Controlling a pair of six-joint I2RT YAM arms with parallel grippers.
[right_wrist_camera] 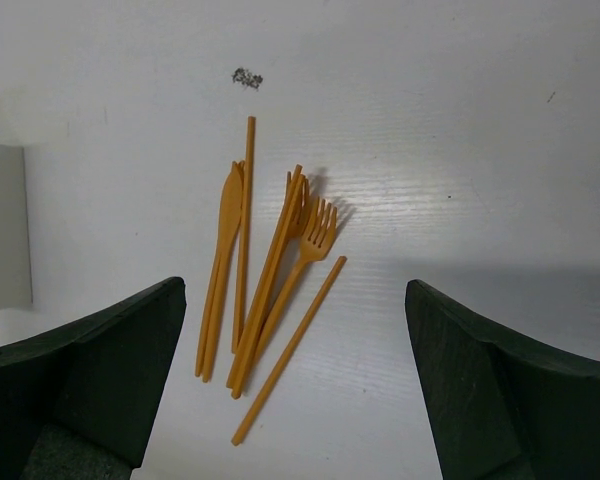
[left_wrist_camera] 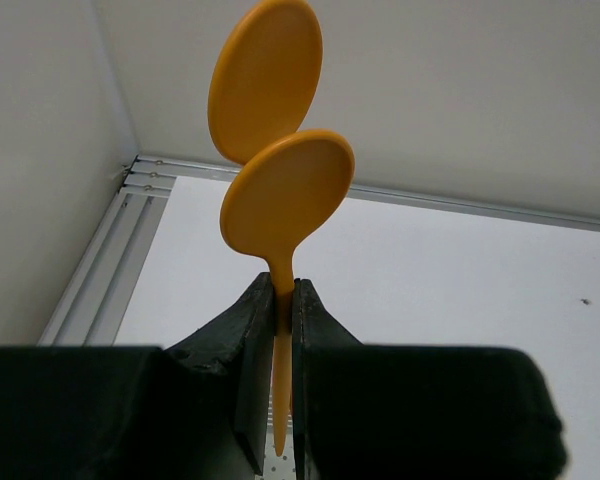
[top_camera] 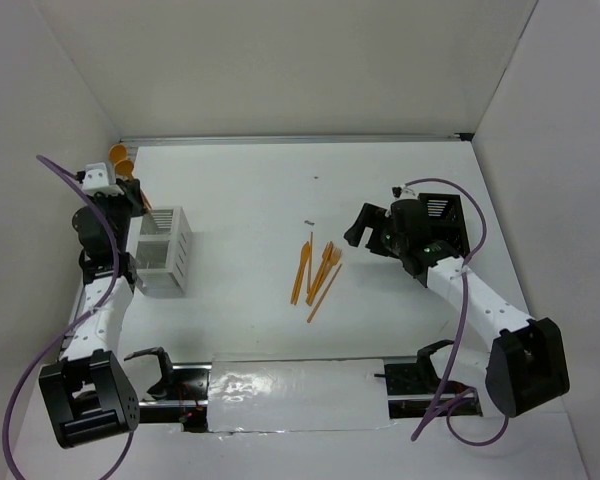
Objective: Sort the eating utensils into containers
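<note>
My left gripper is at the far left, behind the white slotted caddy, and is shut on the handles of two orange spoons. In the left wrist view the fingers pinch the handles, and the two round bowls stand upright above them. Several orange utensils, including forks, a knife and plain sticks, lie in a loose pile at the table's middle. My right gripper is open and empty above and right of the pile. The black caddy stands behind the right wrist.
A small dark speck lies on the table beyond the pile. The white caddy's edge shows at the left of the right wrist view. White walls enclose the table on the left, back and right. A shiny strip runs along the near edge.
</note>
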